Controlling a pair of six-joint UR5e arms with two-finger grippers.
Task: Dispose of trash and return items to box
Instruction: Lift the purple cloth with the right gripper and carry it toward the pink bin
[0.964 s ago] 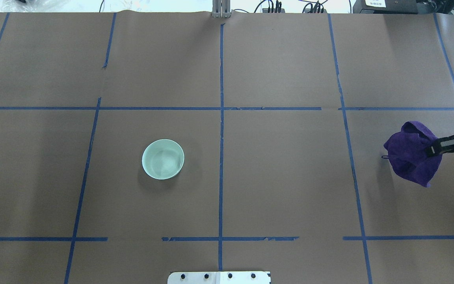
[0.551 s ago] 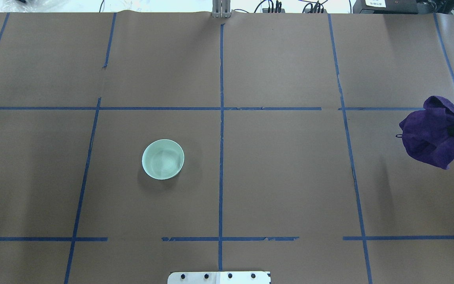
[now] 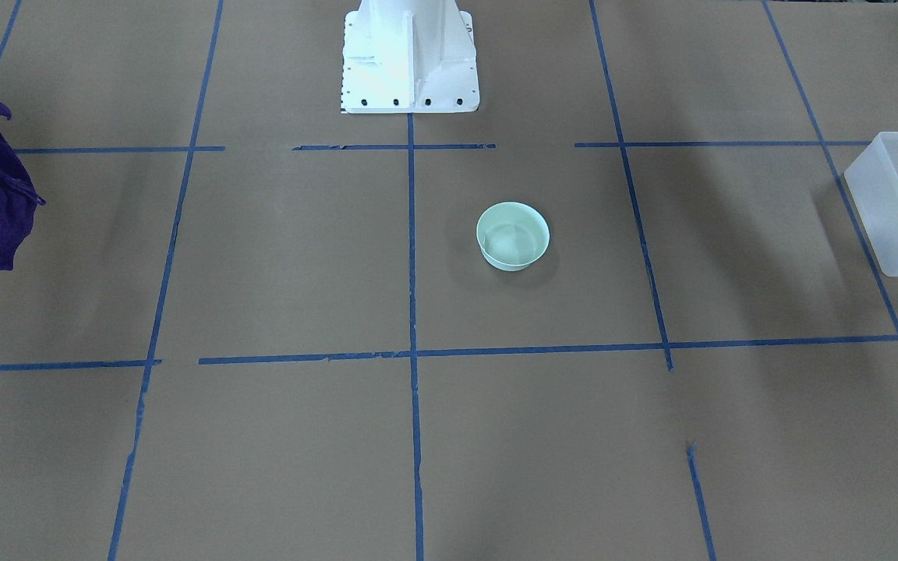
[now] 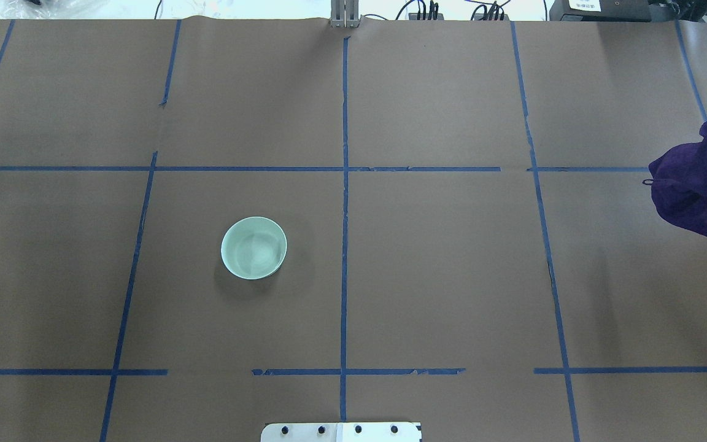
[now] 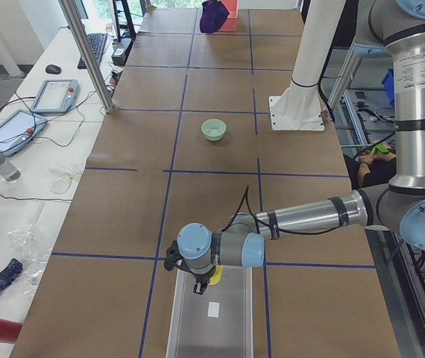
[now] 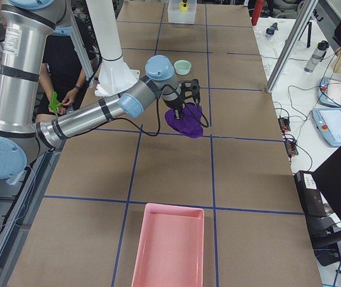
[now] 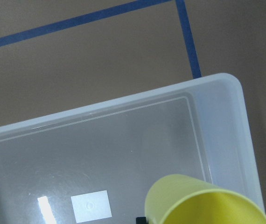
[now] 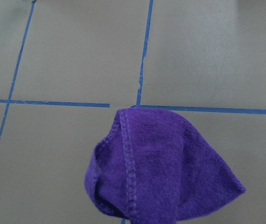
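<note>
OK, status, robot's left to right. The left claw [image 5: 198, 286] is over the near end of the translucent white box [image 3: 876, 214], which sits on the brown-paper surface [image 4: 439, 270] at the robot's far left. The yellow tumbler cup [image 7: 203, 203] is at the claw, tilted, open rim showing, over the box interior near a corner. I can't tell whether it touches the box floor. The fingers are not visible in the wrist view, but the left claw is nearly closed and has the cup. There is a white label [image 7: 90, 206] on the box floor.

The mint-green bowl [image 4: 254, 248] is upright on the surface, left of the centre tape line and well apart from the box. The white robot base [image 4: 341, 431] is at the near edge.

The purple cloth [image 4: 700, 181] hangs bunched under the right claw [image 6: 178, 109], at the overhead view's right edge. That claw shows only from the side, but it is nearly closed and grips the cloth. The pink bin [image 6: 169, 251] is at the surface's far right end, well apart from the cloth.
</note>
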